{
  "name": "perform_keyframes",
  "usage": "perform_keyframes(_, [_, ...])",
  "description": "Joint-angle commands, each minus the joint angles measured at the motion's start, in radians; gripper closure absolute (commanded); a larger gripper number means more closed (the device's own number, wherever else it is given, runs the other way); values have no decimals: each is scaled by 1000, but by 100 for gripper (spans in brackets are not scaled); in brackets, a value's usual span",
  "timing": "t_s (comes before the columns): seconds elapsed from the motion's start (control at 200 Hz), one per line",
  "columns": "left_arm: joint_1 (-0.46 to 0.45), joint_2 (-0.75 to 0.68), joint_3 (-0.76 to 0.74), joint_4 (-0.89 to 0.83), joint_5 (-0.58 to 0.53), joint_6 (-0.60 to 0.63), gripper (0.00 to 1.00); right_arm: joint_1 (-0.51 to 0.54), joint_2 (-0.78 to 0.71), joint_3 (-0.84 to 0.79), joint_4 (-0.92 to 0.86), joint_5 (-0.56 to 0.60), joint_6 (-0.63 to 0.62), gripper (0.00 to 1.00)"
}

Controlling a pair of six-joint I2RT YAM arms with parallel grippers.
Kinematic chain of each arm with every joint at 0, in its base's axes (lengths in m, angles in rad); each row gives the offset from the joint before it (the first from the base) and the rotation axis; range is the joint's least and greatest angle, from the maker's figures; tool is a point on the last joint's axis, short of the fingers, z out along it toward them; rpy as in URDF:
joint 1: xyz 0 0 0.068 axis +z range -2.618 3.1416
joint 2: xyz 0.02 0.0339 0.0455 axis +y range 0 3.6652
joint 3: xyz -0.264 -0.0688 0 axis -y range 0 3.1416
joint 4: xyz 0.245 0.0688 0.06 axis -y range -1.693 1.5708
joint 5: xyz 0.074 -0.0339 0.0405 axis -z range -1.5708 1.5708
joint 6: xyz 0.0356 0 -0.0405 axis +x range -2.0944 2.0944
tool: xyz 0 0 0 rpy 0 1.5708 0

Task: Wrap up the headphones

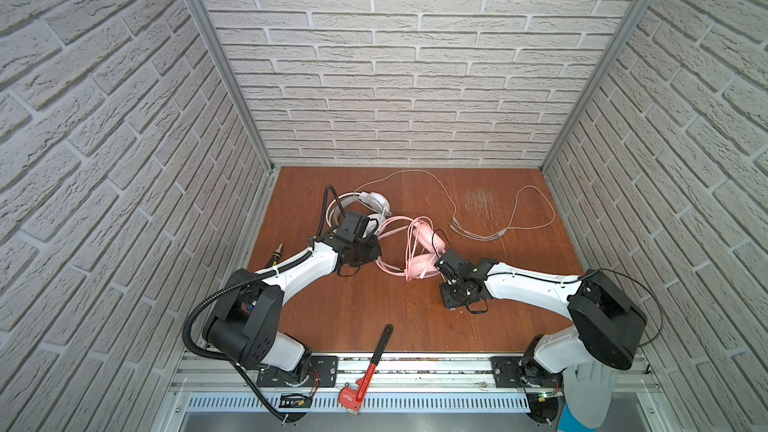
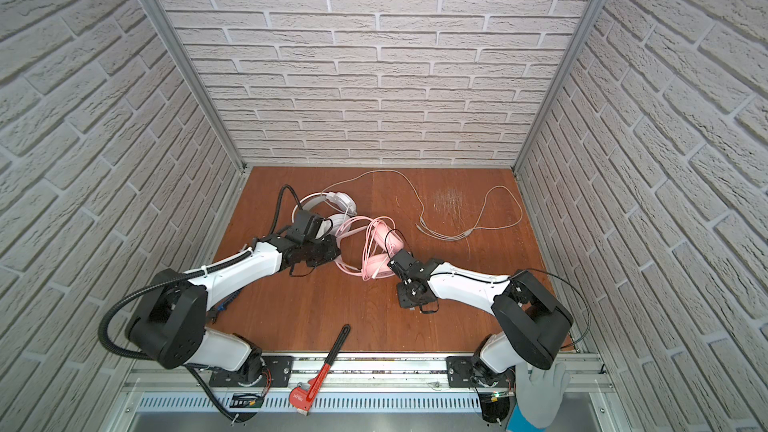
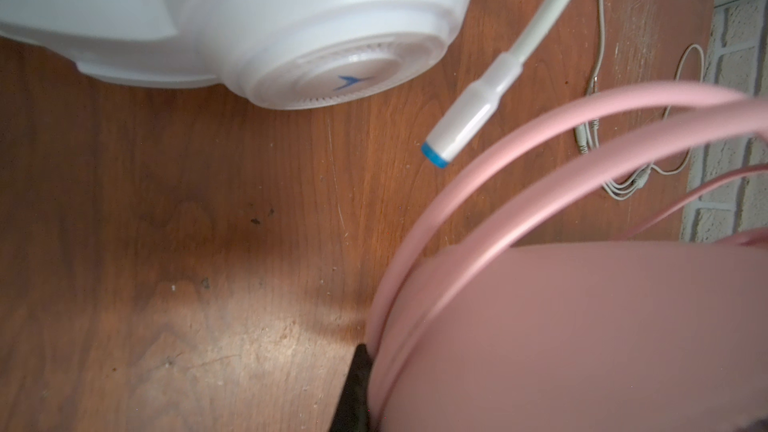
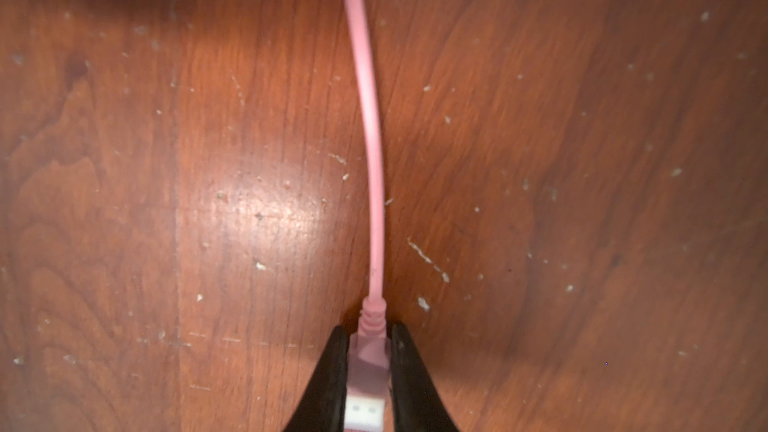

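The headphones (image 2: 376,270) lie just past the middle of the wooden table (image 1: 353,317), two sets close together. Nearest, a pipe wrench (image 1: 369,371) crosses the near edge, and a grey glove (image 1: 590,388) at the near right corner is cut off by the frame. Farther in, the right gripper (image 4: 368,336) pinches the pink plug (image 4: 365,367), jaws narrow. The left gripper (image 1: 374,252) is closed on the pink headset (image 1: 422,264) band; one finger (image 3: 353,384) shows, the other is hidden. Beyond, the white headset (image 1: 374,201) sits partly behind that arm, its cable (image 1: 502,233) looping far right.
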Motion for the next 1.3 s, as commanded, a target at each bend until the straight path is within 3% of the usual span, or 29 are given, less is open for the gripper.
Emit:
perform_keyframes(0.0, [7,-2,4,105,46,-25,100,8,8,-45,-57,-32,-8,78])
perform_keyframes(0.295, [7,6,9,105,40,-36,100,10,-9,-36,-68,-30,-38,94])
perform_keyframes(0.64, [1,14,-3,144,8,-108,100,35,-85,26,-154,-11,-206,95])
perform_keyframes(1.295, [0,1,-48,226,-18,-291,100,74,-256,-28,-115,65,-264,95])
